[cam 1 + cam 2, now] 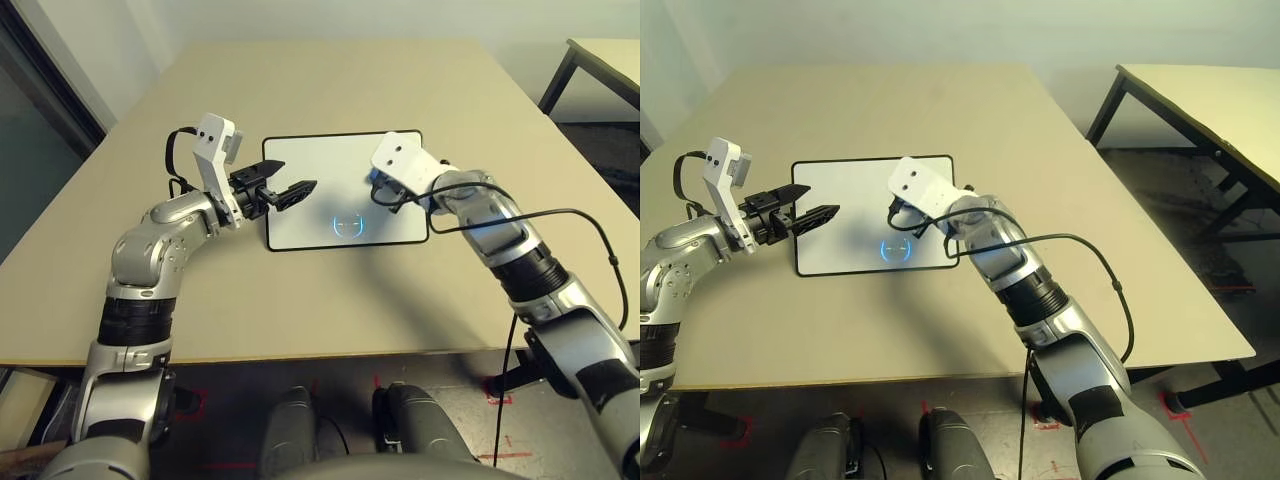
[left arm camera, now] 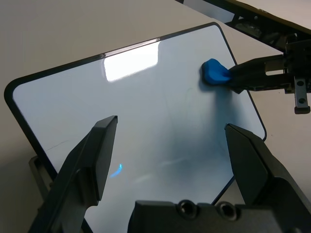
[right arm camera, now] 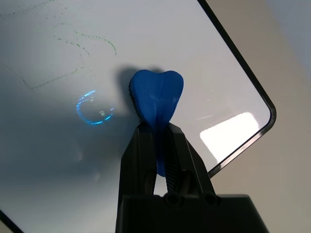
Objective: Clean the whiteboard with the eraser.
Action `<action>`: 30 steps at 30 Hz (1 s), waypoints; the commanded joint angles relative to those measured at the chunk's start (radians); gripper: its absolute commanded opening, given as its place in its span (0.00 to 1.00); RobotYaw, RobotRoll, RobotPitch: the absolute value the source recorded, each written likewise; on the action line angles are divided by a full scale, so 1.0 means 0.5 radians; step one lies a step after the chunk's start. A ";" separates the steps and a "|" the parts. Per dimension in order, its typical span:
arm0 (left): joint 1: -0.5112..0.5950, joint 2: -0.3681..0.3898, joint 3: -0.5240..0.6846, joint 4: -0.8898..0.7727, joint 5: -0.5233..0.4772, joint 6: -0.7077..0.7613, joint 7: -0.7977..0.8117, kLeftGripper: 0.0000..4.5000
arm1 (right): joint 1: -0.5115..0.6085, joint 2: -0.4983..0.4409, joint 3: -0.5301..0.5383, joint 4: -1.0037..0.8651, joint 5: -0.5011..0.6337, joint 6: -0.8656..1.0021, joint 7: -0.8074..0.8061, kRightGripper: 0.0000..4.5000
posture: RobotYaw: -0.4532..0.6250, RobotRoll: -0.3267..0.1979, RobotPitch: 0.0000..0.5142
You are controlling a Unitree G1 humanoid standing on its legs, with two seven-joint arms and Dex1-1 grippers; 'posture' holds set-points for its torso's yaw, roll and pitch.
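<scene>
My right gripper [image 3: 158, 145] has its jaws pinched tight on the eraser [image 3: 156, 97], whose blue end bulges out past the fingertips and presses on the whiteboard [image 1: 320, 180] near its far right corner. I see faint green marks [image 3: 73, 53] on the board beside the eraser, and a blue ring of reflected light [image 1: 347, 224] toward the near edge. My left gripper [image 1: 285, 190] hangs over the board's left side, jaws spread wide and holding nothing. The board sits tilted on the tan table [image 1: 330, 80].
</scene>
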 commanded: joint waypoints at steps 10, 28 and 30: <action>0.017 -0.011 -0.002 -0.021 -0.002 0.015 0.001 1.00 | 0.291 0.012 0.260 -0.368 -0.042 0.225 0.196 0.04 | 0.40 0.62 0.19; 0.024 -0.019 0.002 -0.008 0.006 0.005 0.002 1.00 | -0.173 0.157 -0.024 0.220 -0.073 -0.196 -0.028 0.04 | 0.41 0.62 0.18; 0.028 -0.015 0.003 -0.015 0.005 0.008 0.001 1.00 | -0.145 0.172 0.003 0.215 -0.083 -0.206 -0.010 0.04 | 0.41 0.62 0.18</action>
